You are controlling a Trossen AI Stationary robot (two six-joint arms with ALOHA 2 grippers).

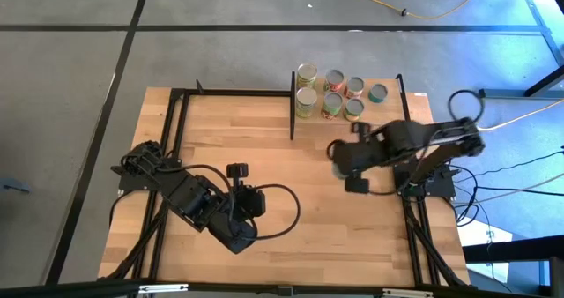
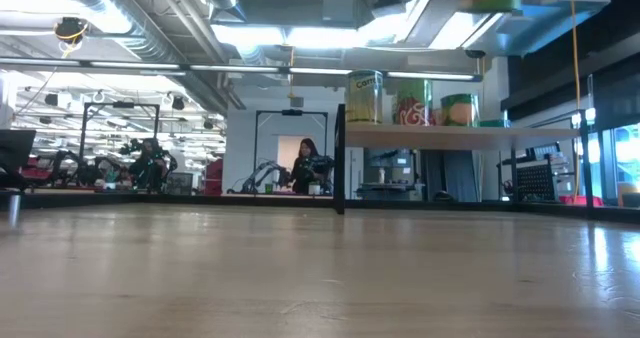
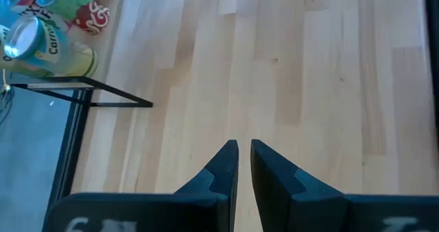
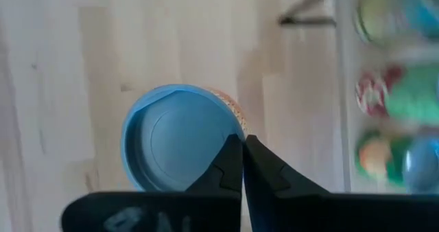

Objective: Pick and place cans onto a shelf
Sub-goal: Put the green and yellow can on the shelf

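We see the right gripper (image 4: 242, 144) out over the middle-right part of the bench (image 1: 264, 157), in front of the shelf (image 2: 460, 130). In its wrist view the two dark fingers (image 4: 230, 165) stand pressed almost together, tips nipping the rim of a can (image 4: 180, 136) — a tin with a bluish round top and a speckled orange side just showing past its edge. The high view gives only a pale glimpse of this can beneath the arm's tip, but it hangs clear of the wood.

The left gripper (image 3: 243, 148) waits over the near-left part of the bench, well apart from the shelf. Its fingers are narrow, with only a thin slit between the tips, and bare wood shows below them.

The other cans (image 1: 332, 93) are grouped on the shelf at the far edge of the bench, right of centre, between thin black uprights. From above we count about seven, set roughly in two rows: yellow-green ones at the left end, red-labelled ones in the middle, a teal-topped one at the right. From bench height we see a yellow-green can (image 2: 365, 97), a red one and a green one standing upright on the raised light board. Far behind, a person (image 2: 305, 163) is in the room.
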